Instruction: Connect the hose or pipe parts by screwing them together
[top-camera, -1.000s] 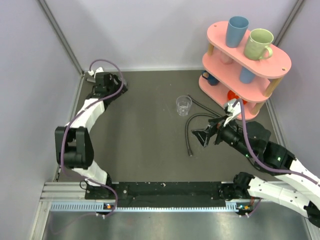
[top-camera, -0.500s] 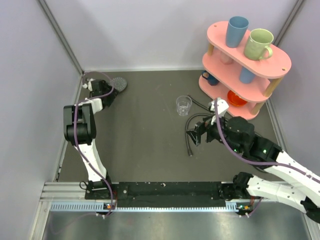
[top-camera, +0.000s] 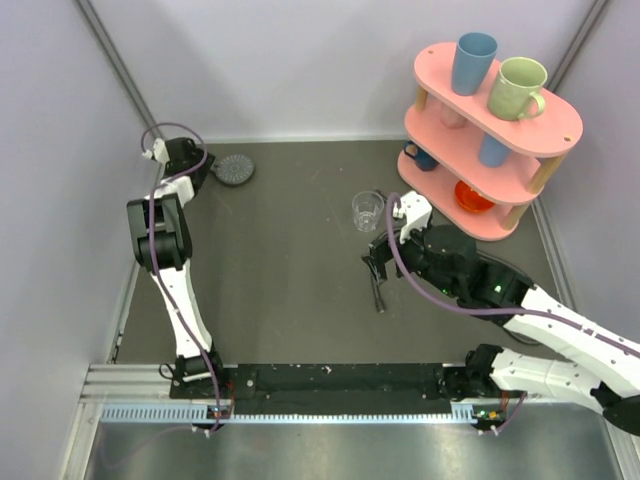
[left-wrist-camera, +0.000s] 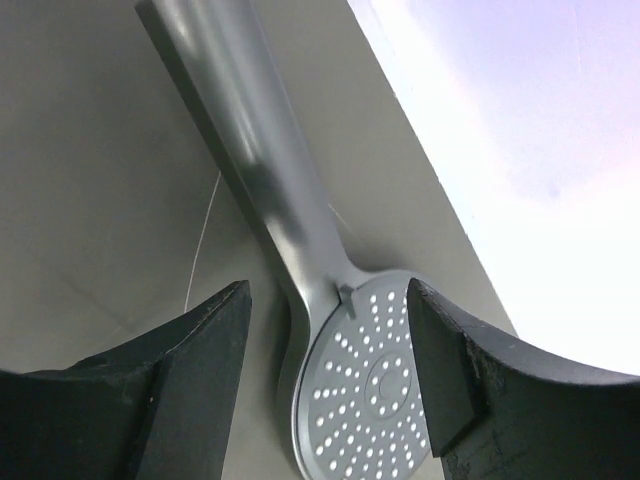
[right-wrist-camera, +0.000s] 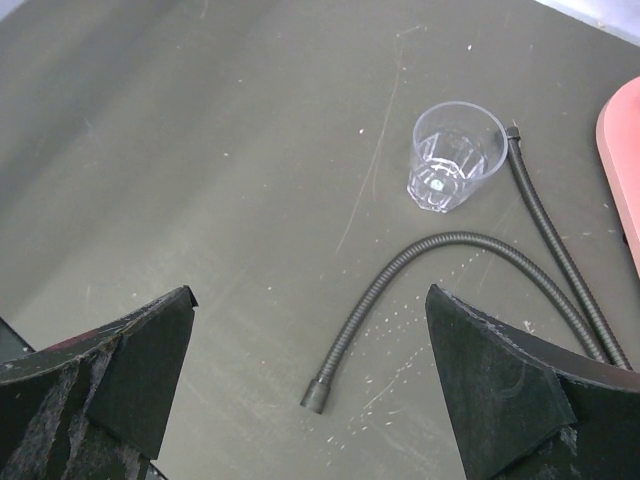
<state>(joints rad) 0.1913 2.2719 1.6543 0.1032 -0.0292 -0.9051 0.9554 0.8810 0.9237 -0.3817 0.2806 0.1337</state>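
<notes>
Shower (left-wrist-camera: 262, 190) flat on the desk (top-camera: 290, 260) in the far left corner, perforated face up, straight handle running away from the disc. Close to the far wall and the left wall, so little room on those sides. Left fingers (left-wrist-camera: 328, 310) spread, one on each side of the neck where handle meets disc, a gap showing on both sides, not touching it.

Hose (right-wrist-camera: 452, 238) well apart from the shower, on the right half of the desk. Curves in an arc, one end lying loose toward the near side, the other end just beside the cup (right-wrist-camera: 455, 157). Right fingers (right-wrist-camera: 310, 300) spread wide, hovering above the loose end, gripping nothing.

Wide stretch of bare desk between shower and hose.

Cup clear, upright, standing just beyond the bend of the hose, far from the loose end. Pink shelf (top-camera: 548, 118) at the far right corner, right of the hose. Blue cup (top-camera: 473, 62) and green mug (top-camera: 520, 87) on its top tier, red bowl (top-camera: 472, 197) on the lowest. Shelf foot and cup crowd the far part of the hose.
</notes>
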